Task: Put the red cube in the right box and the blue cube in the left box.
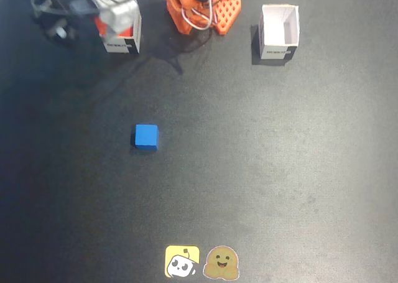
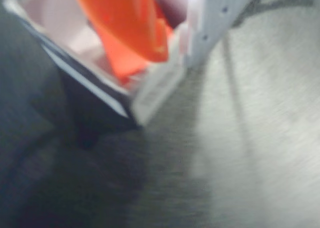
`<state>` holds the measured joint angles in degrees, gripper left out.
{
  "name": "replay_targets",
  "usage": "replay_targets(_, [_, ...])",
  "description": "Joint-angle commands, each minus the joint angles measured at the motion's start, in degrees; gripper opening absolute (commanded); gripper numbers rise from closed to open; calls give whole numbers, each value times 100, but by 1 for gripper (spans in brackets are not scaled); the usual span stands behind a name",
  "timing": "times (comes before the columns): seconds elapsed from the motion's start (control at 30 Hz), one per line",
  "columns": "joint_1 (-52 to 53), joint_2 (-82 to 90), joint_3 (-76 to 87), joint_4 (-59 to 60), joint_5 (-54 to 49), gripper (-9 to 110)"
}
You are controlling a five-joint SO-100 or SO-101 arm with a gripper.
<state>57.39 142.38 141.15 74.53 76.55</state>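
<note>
Your end effector over left box, upper left of fixed view; grip state unclear. Red cube seems inside. Blue cube untouched mid-counter; right box empty.

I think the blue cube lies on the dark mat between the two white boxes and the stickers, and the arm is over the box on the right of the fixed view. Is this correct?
Not quite. The blue cube does lie on the mat, but the arm is over the box on the left of the fixed view; the box on the right stands alone and empty.
</note>
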Motion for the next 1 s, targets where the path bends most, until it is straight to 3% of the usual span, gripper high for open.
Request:
replay_targets(0.0, [-650, 413, -123, 193, -105, 0])
replay_targets(0.4, [-3164, 2197, 545, 747, 1380, 0])
replay_targets(0.97, [-4781, 2171, 729, 686, 1556, 0])
